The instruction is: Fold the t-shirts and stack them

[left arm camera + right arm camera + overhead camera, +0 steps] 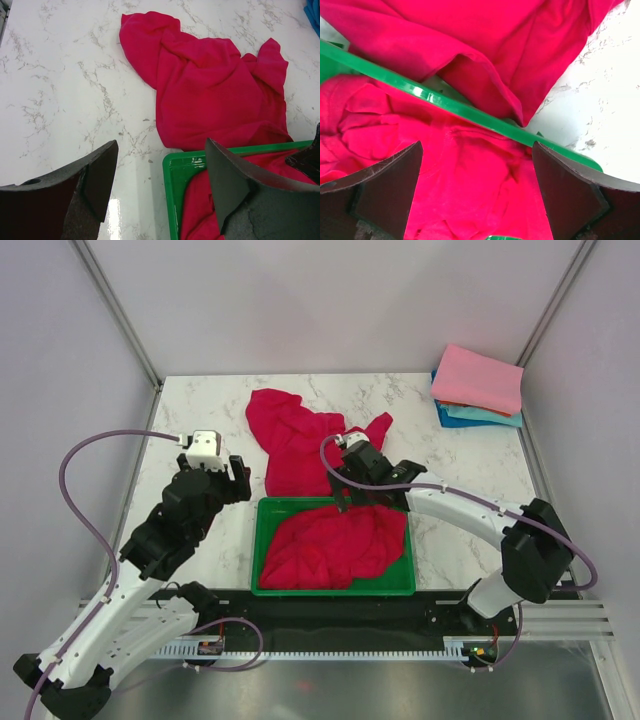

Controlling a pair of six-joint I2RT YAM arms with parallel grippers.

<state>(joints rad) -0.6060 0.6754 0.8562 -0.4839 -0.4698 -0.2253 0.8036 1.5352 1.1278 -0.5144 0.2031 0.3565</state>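
A crumpled crimson t-shirt [300,445] lies on the marble table behind the green tray [262,540]; it also shows in the left wrist view [210,90] and the right wrist view [480,30]. A second crumpled crimson t-shirt [335,545] fills the tray and shows in the right wrist view [470,185]. Folded pink [478,378], teal and blue t-shirts are stacked at the back right. My right gripper [347,498] is open and empty, just above the tray's far rim [460,107] and the shirt in it. My left gripper [236,480] is open and empty, left of the tray's far corner [172,165].
The stack of folded shirts sits near the table's right edge. Grey walls and metal posts enclose the table on three sides. Bare marble [200,410] lies at the left and back.
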